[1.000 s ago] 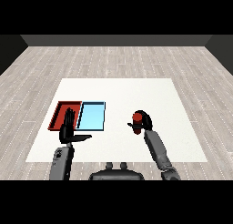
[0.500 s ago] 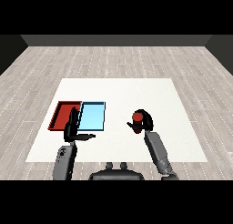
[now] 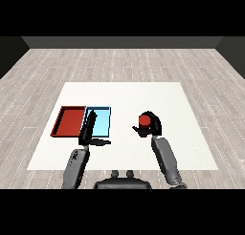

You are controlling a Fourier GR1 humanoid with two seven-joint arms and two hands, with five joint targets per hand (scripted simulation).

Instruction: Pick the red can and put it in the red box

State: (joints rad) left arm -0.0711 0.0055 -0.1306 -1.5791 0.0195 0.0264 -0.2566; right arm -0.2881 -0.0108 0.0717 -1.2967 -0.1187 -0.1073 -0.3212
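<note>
The red can (image 3: 144, 122) is upright just above the right half of the white table, and my right hand (image 3: 152, 126) is curled round it from the right side. The red tray (image 3: 69, 121) lies at the left with nothing in it. Beside it on the right lies the light blue tray (image 3: 100, 122). My left hand (image 3: 89, 129) is raised with straight fingers over the seam between the two trays, its thumb pointing right, and it holds nothing.
The white table (image 3: 124, 95) ends at a grey plank floor on all sides. Both forearms rise from the near edge, the left one (image 3: 75, 165) below the trays and the right one (image 3: 166, 158) below the can.
My right hand with the can has stayed nearly in place. The left hand has moved right over the trays.
</note>
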